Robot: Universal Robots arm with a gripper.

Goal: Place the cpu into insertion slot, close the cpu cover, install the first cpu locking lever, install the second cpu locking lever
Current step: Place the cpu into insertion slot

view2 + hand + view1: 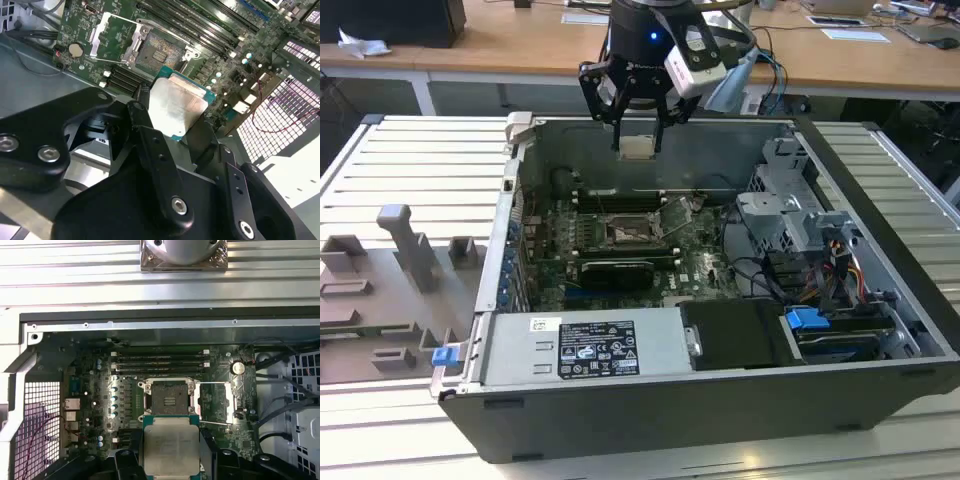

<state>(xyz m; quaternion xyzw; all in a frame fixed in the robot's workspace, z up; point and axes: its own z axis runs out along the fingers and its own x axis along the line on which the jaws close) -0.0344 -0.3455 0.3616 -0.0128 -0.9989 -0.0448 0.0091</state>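
Exterior view: case point(650, 425) mid-frame. Top centre: gripper point(638, 128) with cpu point(637, 147) in it, over the far wall. Centre: slot point(625, 232) in board point(550, 272), cover point(676, 215) open just on its exterior view's right. Power supply point(585, 345) in front, drive cage point(790, 210) at right.

Cpu point(176, 106) in the pincer point(172, 114)

black hand point(638, 140), silver screws point(179, 205) (blue light point(653, 38) on wrist)
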